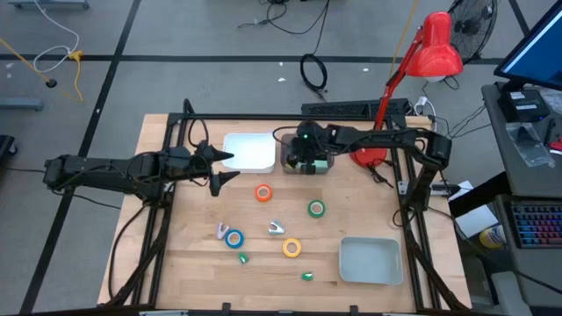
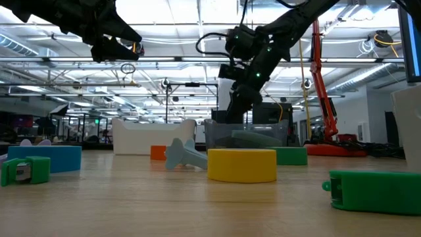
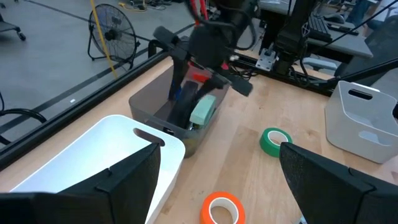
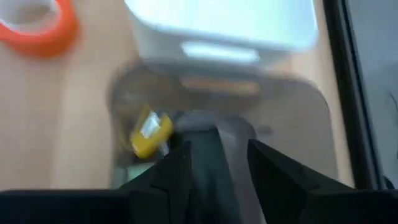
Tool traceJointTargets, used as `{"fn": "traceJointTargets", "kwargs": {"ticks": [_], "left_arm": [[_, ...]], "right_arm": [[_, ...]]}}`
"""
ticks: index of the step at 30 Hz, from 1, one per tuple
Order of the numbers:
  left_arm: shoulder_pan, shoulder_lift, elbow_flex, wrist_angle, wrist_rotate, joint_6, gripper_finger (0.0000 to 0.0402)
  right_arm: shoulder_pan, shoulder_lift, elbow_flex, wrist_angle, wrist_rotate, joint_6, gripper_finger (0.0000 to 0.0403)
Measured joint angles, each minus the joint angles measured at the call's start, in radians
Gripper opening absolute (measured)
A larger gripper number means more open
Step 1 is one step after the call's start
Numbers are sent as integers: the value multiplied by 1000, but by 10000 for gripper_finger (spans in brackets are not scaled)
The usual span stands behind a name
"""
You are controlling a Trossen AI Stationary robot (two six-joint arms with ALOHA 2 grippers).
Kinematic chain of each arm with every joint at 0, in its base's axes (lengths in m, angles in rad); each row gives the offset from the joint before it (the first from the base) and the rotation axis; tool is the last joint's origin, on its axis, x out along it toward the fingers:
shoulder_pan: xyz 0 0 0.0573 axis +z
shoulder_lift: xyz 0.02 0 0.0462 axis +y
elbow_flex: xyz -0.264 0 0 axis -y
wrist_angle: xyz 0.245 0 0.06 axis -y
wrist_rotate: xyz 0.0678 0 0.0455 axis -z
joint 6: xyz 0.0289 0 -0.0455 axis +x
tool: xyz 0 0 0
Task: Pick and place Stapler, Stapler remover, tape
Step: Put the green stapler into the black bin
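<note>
Inside the grey bin (image 1: 309,164) the right gripper's (image 1: 307,161) fingers are closing beside a pale-green stapler (image 3: 203,110); left gripper (image 1: 221,166) spread.

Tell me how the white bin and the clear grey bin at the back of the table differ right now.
The white bin is opaque with nothing visible in it; the clear grey bin is see-through and holds a pale green item, with a small yellow one too. The right gripper reaches down into the grey bin, while the white bin has only the left gripper open beside it. Both stand side by side at the table's far edge.
</note>
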Motion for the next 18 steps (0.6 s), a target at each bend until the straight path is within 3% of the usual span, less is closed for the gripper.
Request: {"fn": "traceJointTargets", "kwargs": {"ticks": [6,14,18], "left_arm": [[0,0,0,1,0,-24,333],[0,0,0,1,-1,-92,333],[0,0,0,2,-1,-96,333]], "right_arm": [[-9,-96,0,6,12,26,102],[-29,-302,1,-58,-91,114,8],[-63,-403,1,-156,-120,159,7]]}}
